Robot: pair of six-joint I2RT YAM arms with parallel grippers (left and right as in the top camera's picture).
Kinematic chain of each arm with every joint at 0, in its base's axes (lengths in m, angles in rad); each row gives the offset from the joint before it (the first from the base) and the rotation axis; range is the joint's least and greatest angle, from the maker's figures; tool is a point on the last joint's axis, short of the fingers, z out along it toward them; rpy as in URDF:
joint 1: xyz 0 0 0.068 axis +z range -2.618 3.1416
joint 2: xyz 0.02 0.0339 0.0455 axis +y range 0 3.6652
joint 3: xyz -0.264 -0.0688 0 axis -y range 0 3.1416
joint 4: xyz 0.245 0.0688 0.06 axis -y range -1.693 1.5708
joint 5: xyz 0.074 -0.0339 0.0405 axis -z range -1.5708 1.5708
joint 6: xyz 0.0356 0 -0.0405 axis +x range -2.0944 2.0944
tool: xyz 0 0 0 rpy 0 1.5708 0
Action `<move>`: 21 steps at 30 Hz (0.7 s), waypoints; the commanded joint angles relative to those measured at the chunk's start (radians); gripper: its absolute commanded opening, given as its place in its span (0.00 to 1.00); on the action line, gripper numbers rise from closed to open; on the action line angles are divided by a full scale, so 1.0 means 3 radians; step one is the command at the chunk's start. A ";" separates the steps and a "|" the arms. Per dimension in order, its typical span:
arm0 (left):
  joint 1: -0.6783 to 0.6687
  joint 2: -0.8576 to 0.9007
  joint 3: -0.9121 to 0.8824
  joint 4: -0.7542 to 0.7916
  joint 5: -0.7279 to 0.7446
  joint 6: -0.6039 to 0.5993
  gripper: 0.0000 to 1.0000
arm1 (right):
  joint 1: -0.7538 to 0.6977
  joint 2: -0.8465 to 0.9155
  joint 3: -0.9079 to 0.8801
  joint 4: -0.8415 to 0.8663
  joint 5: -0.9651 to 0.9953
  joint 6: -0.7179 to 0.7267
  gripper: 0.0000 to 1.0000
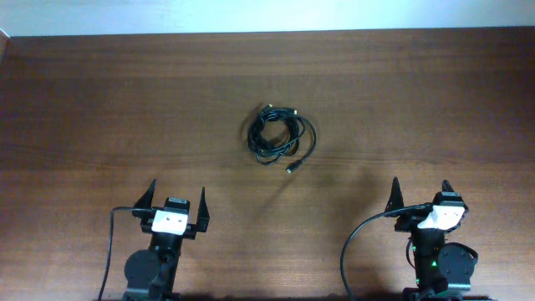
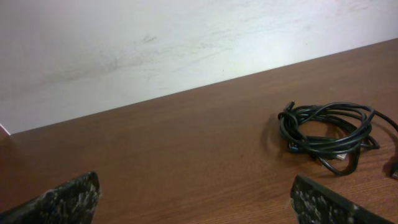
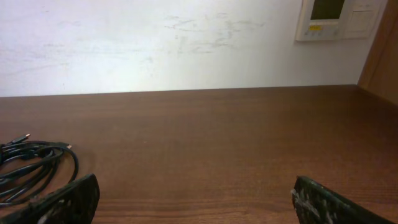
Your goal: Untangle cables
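Note:
The cables [image 1: 280, 136] lie as one coiled bundle of thin black cords near the middle of the wooden table, with small plug ends sticking out. The bundle shows at the right in the left wrist view [image 2: 329, 134] and at the far left in the right wrist view [image 3: 31, 168]. My left gripper [image 1: 176, 199] is open and empty near the front edge, to the left of and nearer than the bundle; its fingertips frame bare wood [image 2: 199, 199]. My right gripper [image 1: 420, 191] is open and empty at the front right [image 3: 199, 199].
The brown wooden table [image 1: 100, 100] ends at a white wall [image 2: 155, 43] at the back. A white wall panel [image 3: 336, 18] hangs at the upper right in the right wrist view. Thick black arm cables [image 1: 355, 242] loop beside each arm base.

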State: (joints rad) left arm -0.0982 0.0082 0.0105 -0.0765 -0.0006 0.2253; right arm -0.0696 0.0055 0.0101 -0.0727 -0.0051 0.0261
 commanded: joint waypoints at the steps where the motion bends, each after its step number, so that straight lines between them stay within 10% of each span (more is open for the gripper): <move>1: -0.0013 -0.0004 -0.0004 -0.0025 0.0015 0.0052 0.99 | -0.0013 0.0003 -0.0015 -0.0020 -0.0004 0.0025 0.99; 8: -0.0013 -0.0004 -0.0004 -0.0023 0.0062 0.0022 0.99 | -0.0010 0.0003 -0.0015 -0.0018 -0.0229 0.0337 0.99; 12: -0.0013 0.0045 0.0301 -0.0062 0.1036 -0.0085 0.99 | -0.0010 0.0038 0.0214 -0.0272 -0.1183 0.0593 0.99; 18: -0.0013 0.1916 0.2481 -0.1478 0.0837 -0.0097 0.99 | -0.0009 0.1090 0.1765 -0.0933 -0.1143 0.0554 0.99; 21: -0.0013 0.3207 0.4546 -0.2651 0.0830 -0.0098 0.99 | -0.0009 0.2154 0.3356 -0.1734 -0.1102 0.0402 0.99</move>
State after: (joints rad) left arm -0.0994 0.7670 0.9886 -0.7189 0.2394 0.2005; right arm -0.0696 0.4866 0.7372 -0.5179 -0.3313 0.1761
